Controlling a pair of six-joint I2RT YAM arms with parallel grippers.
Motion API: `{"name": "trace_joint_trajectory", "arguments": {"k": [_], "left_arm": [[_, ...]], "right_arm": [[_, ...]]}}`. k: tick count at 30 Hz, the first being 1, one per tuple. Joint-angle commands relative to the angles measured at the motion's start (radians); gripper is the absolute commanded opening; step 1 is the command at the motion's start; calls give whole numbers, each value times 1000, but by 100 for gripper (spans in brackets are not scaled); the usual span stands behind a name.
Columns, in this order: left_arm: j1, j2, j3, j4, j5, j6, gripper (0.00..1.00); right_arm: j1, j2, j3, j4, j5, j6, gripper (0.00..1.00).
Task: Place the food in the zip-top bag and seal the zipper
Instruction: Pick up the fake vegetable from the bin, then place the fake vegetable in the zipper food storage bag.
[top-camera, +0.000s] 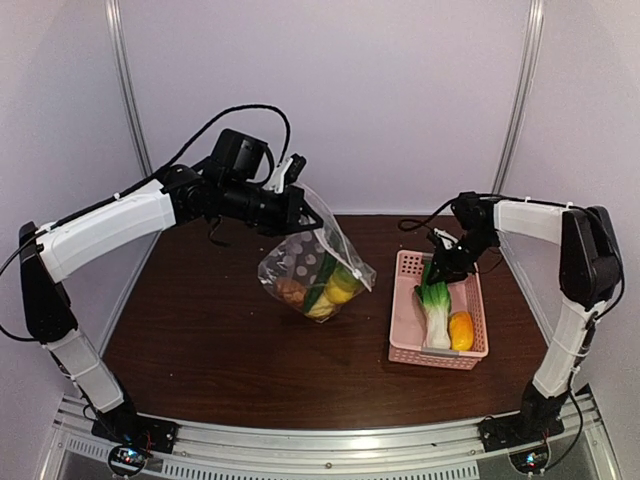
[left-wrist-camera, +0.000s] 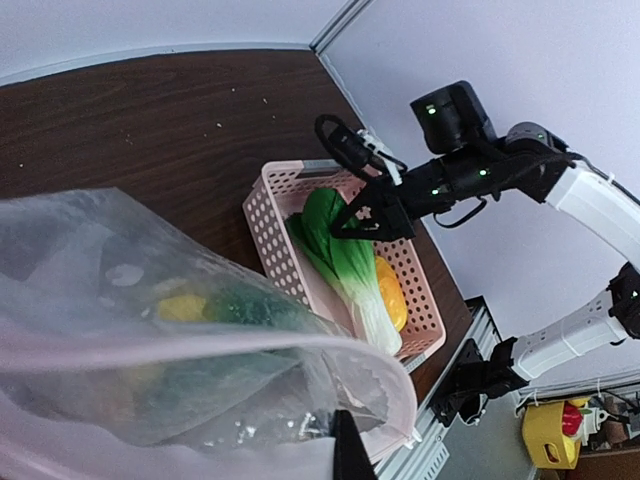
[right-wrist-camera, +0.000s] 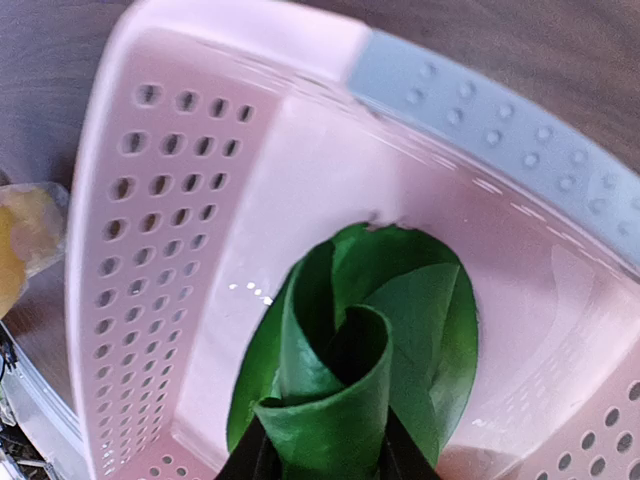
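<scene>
My left gripper (top-camera: 292, 204) is shut on the top edge of the zip-top bag (top-camera: 313, 268) and holds it above the table with its mouth open. Through the clear plastic show yellow lemons (top-camera: 340, 290), a green vegetable and a brown piece. The zipper (left-wrist-camera: 250, 340) arcs along the open mouth. In the pink basket (top-camera: 408, 340) my right gripper (top-camera: 441, 268) pinches the leafy end of the bok choy (top-camera: 435, 305). In the right wrist view the green leaf (right-wrist-camera: 350, 390) is folded between the two fingers (right-wrist-camera: 325, 458). An orange-yellow piece (top-camera: 461, 330) lies beside the bok choy.
The basket stands on the dark brown table (top-camera: 200, 330) at the right, about a hand's width from the hanging bag. White walls and metal posts close off the back and sides. In the left wrist view the right arm (left-wrist-camera: 470, 170) reaches over the basket (left-wrist-camera: 268, 215).
</scene>
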Motion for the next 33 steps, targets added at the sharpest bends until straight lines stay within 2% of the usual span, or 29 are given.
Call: {"name": "trace_joint_trajectory", "arguments": {"k": [1,4,7,16,21,24,29,33], "left_arm": [[-2,39,42,35,17,-4,0],[-2,59,55,48,28,-12,0],[-2,76,68,58,39,-22,0],[-2,143,114,101,90,-60,0],[-3,192,208,100,124,-106,0],[-11,202,294,101,164,-179,0],[-20,236,464,-29,140,-315,0],[-19,245,473,-37,164,-351,0]], "right_arm": [[-11,-174,42,-20,-67,-12,23],[-13,-256,68,-15,-132,-31,11],[-13,-357,52,70,-202,-31,0],[35,-682,-75,656,-264,83,0],[112,-637,47,736,-301,159,0],[160,-593,193,749,-301,163,0],[247,-502,400,742,-234,111,0],[315,-437,478,718,-168,33,0]]}}
